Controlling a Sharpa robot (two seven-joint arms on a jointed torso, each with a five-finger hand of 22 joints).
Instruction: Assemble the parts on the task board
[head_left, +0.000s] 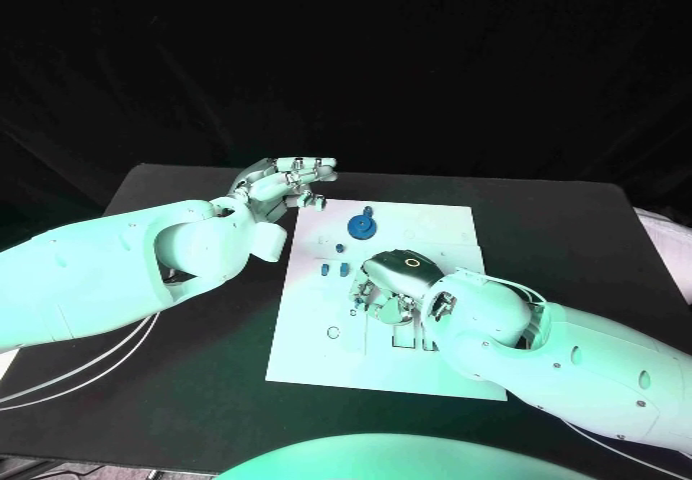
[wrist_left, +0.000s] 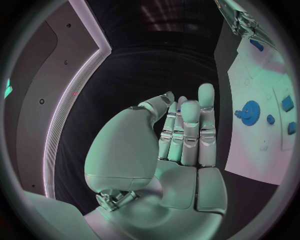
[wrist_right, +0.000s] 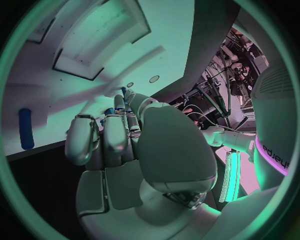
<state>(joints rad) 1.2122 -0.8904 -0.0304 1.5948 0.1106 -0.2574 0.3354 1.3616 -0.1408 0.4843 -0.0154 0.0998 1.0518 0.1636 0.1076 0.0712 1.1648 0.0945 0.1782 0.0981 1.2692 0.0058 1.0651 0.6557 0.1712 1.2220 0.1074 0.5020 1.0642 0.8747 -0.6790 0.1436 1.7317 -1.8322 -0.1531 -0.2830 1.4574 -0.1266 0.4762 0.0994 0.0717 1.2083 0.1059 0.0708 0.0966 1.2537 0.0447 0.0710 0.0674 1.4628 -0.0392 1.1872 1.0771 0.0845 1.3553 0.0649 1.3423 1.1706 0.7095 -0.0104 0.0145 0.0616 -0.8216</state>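
Task board: we see the white task board (head_left: 433, 370) lying flat in the middle of the black table (head_left: 159, 400), with shallow rectangular recesses near its front edge.
Blue gear: a round blue gear (head_left: 364, 227) sits on the board close to its far edge; in the left wrist view we see it again (wrist_left: 250, 109), toothed and lying flat.
Small blue parts: three small blue pieces (head_left: 336, 268) lie on the board just in front of the gear, towards the board's left edge; the left wrist view shows these small blue pieces (wrist_left: 287, 103) beside the gear.
Blue peg: in the right wrist view we see a long blue peg (wrist_right: 25, 128) lying on the board near one edge.
Left hand: our left hand (head_left: 283, 184) hovers above the table just off the board's far left corner; its fingers (wrist_left: 189, 131) are straight and side by side, and we see nothing in it.
Right hand: our right hand (head_left: 392, 287) is down over the middle of the board, fingers curled towards the surface; a small blue piece (wrist_right: 124, 93) shows at the fingertips, but we cannot tell whether it is pinched or merely touched.
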